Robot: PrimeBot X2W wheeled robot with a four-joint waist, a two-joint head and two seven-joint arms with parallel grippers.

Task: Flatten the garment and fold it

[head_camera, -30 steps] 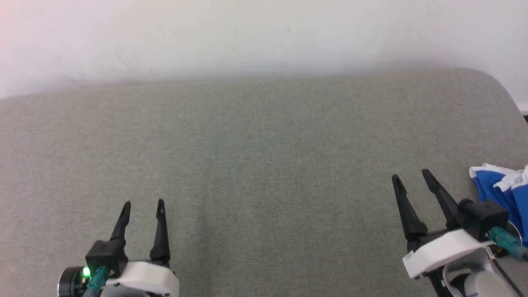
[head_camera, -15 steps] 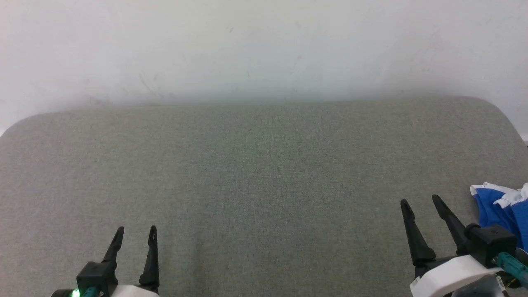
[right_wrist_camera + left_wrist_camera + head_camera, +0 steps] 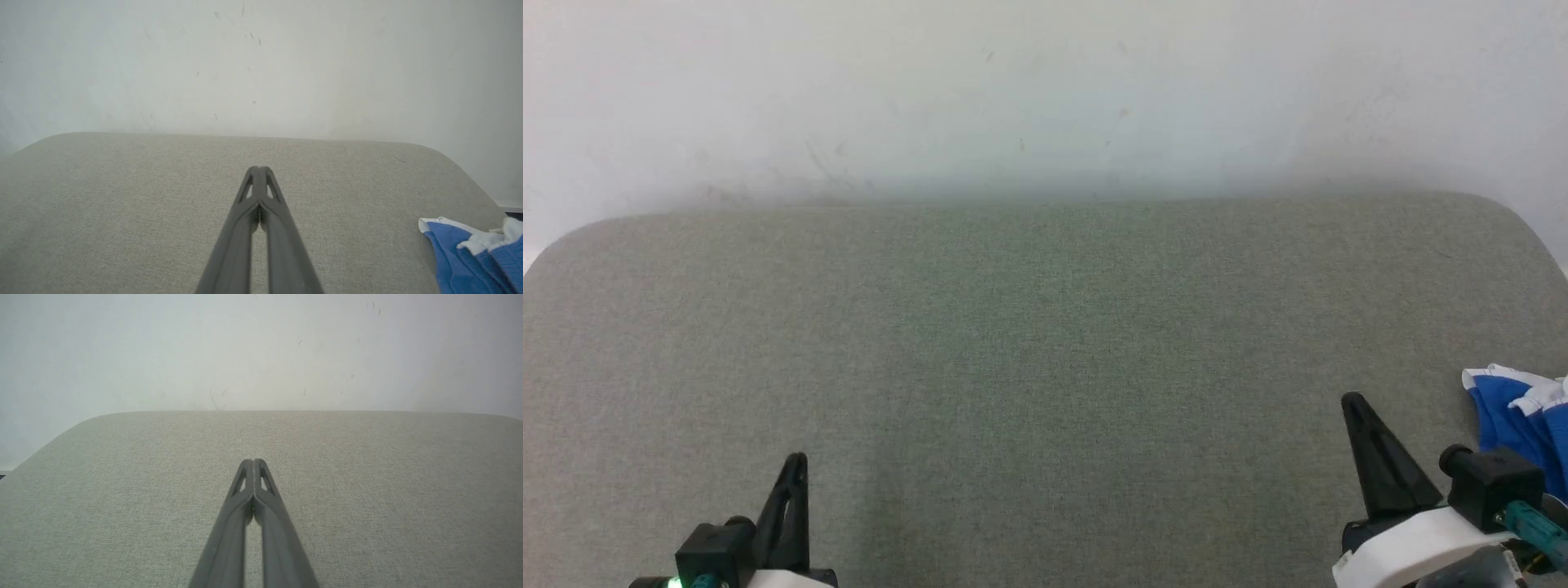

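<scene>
A crumpled royal-blue garment [image 3: 1509,429] with white trim lies bunched at the far right edge of a grey-green, fabric-covered counter [image 3: 1045,343], partly cut off by the edge of the head view. In the right wrist view the garment [image 3: 455,255] sits low and to the right, with a white band along its upper edge and a white fold over the blue cloth. Nothing grips it. The right gripper [image 3: 1354,400] hovers just left of the garment and apart from it, its two dark fingers pressed together at the tips with nothing between them, as the right wrist view of the gripper [image 3: 259,168] confirms. Well across the counter, the left gripper [image 3: 796,460] is likewise closed on nothing, its tips meeting over bare fabric [image 3: 253,461]. A scuffed white wall [image 3: 1045,98] rises behind the counter's rounded far edge.
</scene>
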